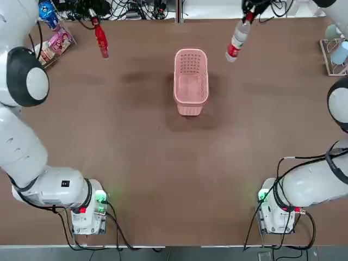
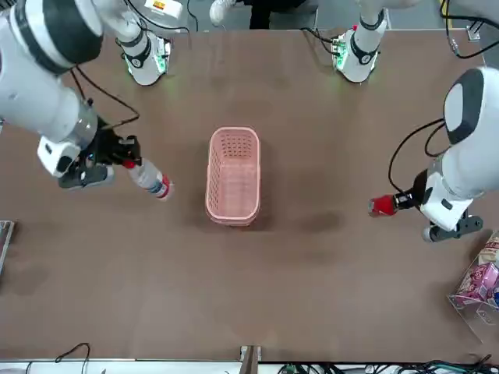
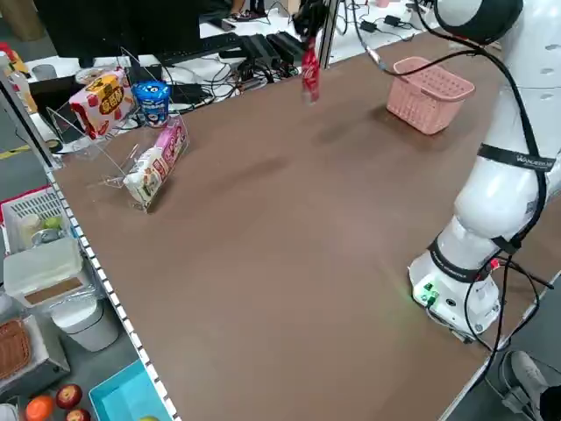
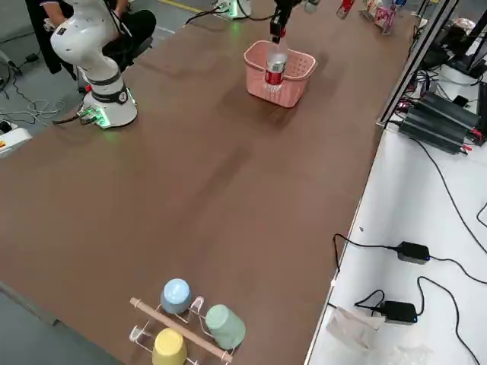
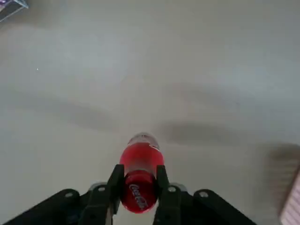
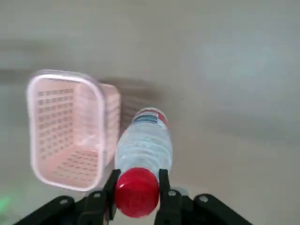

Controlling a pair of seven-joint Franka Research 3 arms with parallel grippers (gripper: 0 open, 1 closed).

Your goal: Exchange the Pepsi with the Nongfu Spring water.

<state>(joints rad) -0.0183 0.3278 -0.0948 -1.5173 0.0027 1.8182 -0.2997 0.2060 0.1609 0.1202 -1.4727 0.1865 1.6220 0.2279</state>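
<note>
Above the desk, left of the pink basket in the top view, the left gripper has its fingers closed around the cap of the red bottle, which reads Coca-Cola on its cap. On the basket's other side, the right gripper holds the clear water bottle by its red cap, fingers closed on it, the bottle hanging tilted.

left arm: cut off, top view edge | basket: cut off, left wrist view
</note>
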